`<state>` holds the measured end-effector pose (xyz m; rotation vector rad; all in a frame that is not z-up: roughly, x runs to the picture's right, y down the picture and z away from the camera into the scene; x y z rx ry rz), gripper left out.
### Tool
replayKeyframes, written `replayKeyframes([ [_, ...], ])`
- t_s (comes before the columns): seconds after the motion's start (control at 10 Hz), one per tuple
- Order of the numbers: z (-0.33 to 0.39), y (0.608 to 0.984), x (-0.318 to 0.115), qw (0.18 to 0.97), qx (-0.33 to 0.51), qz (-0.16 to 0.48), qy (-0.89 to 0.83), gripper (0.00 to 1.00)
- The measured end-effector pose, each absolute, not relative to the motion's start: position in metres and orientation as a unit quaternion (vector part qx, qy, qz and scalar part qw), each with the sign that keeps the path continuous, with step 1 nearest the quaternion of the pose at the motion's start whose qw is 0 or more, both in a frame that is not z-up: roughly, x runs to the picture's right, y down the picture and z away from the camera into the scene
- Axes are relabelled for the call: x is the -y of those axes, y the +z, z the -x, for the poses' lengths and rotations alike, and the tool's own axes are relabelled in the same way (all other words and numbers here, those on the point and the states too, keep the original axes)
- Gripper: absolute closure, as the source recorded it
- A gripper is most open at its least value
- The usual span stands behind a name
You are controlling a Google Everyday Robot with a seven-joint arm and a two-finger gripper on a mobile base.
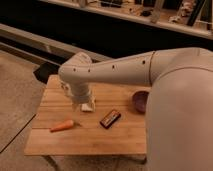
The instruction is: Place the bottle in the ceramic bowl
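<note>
Camera view. Well above the left-middle of the wooden surface (120, 137): gripper (86, 103), mostly hidden under the white arm (120, 70), jaws part open. Beneath it, a small white piece (88, 107); cannot tell whether this is the bottle. Near the front left, a carrot (62, 125). To its right, a dark bar (110, 118). At the right edge, the ceramic bowl (140, 101), partly behind the arm.

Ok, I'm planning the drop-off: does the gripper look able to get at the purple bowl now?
Probably yes: the gripper hangs well above the table, bare wood lies between it and the purple bowl, whose top is uncovered. The dark bar lies off that line.
</note>
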<state>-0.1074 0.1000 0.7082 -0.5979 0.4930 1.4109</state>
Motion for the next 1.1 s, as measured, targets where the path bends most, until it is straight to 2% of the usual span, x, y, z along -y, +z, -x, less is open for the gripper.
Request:
replayKeyframes([
  [0.6,0.138,0.745,-0.032,0.804,-0.07,0.249,0.535,0.35],
  [1.1,0.135,0.816,0.004,0.854,-0.017,0.21,0.475,0.35],
])
